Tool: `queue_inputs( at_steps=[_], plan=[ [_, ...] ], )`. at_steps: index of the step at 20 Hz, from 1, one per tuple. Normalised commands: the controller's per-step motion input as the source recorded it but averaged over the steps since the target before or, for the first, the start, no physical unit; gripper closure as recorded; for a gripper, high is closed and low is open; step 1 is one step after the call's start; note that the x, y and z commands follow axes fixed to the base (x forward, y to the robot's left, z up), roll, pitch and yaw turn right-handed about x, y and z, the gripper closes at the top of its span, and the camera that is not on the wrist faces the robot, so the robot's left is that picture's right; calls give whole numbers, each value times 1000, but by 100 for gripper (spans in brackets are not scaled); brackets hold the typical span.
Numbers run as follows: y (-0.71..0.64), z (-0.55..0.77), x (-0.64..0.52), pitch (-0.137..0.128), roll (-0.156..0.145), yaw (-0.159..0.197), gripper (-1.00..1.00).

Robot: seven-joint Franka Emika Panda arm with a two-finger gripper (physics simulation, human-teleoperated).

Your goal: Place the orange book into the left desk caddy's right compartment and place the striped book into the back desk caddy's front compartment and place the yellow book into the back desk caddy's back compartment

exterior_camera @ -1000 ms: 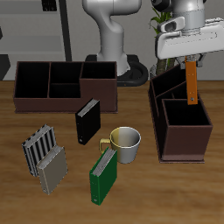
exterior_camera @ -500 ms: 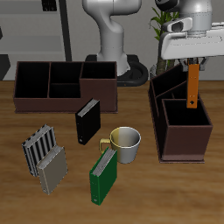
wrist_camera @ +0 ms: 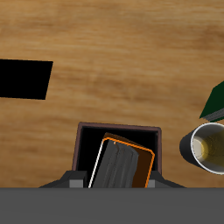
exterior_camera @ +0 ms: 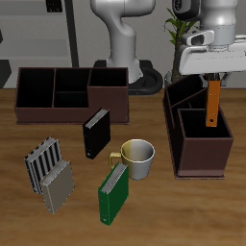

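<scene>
My gripper (exterior_camera: 213, 81) is shut on the orange book (exterior_camera: 212, 104), which hangs upright. The book's lower end dips into the large compartment of the left desk caddy (exterior_camera: 201, 159), the one nearer the table's front edge. In the wrist view the orange book (wrist_camera: 122, 166) sits over that compartment's rim (wrist_camera: 85, 131). The striped book (exterior_camera: 41, 161) stands near the front of the table, far from the gripper. The back desk caddy (exterior_camera: 67, 113) stretches along the rear. The yellow book is out of view.
A black book (exterior_camera: 96, 133) stands in front of the back caddy. A cream mug (exterior_camera: 139, 157) and a green book (exterior_camera: 115, 192) sit beside the left caddy. A grey book (exterior_camera: 58, 184) leans by the striped one. The robot base (exterior_camera: 123, 48) is behind.
The gripper has come down and shifted slightly sideways with the orange book, whose lower end now sits lower inside the caddy compartment.
</scene>
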Motion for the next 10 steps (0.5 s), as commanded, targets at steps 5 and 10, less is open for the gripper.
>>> queue_inputs(
  at_steps=[5,10],
  plan=[
    [5,-181,-3,10,19,1,100],
    [9,-268,15,15,29,-23,100]
  ],
)
